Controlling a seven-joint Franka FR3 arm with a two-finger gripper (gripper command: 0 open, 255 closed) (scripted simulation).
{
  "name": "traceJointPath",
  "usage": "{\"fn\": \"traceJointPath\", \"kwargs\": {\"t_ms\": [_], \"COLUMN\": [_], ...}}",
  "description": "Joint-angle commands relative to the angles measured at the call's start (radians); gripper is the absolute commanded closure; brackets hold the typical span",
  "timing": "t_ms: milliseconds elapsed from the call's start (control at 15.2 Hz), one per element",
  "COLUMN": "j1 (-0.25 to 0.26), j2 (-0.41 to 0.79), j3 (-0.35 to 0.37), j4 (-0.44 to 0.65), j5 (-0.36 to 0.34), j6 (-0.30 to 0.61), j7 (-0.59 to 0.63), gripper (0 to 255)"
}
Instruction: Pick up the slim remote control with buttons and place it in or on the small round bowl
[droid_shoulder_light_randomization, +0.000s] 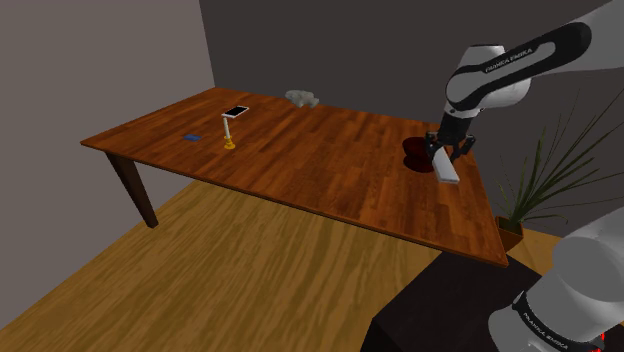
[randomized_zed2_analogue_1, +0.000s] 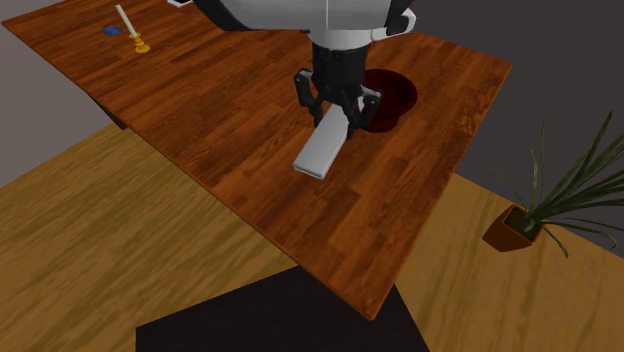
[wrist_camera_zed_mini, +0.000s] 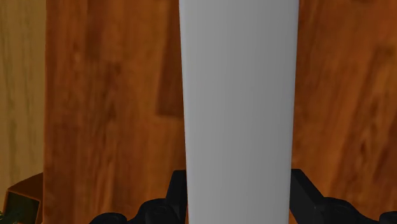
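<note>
Gripper (randomized_zed2_analogue_1: 340, 108) clamped on one end of plain grey remote (randomized_zed2_analogue_1: 324, 150), held over table (randomized_zed2_analogue_1: 230, 180). Remote's long axis slants away from dark red bowl (randomized_zed2_analogue_1: 393, 95). Bowl just beside gripper, toward second exterior view's upper right.

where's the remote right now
The grey remote is clasped in the gripper over the table, at the shoulder view's right, just beside the dark red bowl.
</note>
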Motion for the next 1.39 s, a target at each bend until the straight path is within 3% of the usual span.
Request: {"fn": "traceJointPath", "kwargs": {"t_ms": [0,726,1254,1320], "j1": [-0.009,-0.067,-0.141,-0.141], "j2": [0.063,0.45,0.778,0.782], "j3": [-0.016,-0.068,-0.071,-0.07], "j4": [0.069,0.559,1.059,1.051], "j5": [0.004,0.069,0.12,0.12], "j6": [-0.005,-0.11,-0.284,-0.272], "j7": [-0.029,-0.173,-0.245,-0.245], "gripper": [255,255,255,255]}}
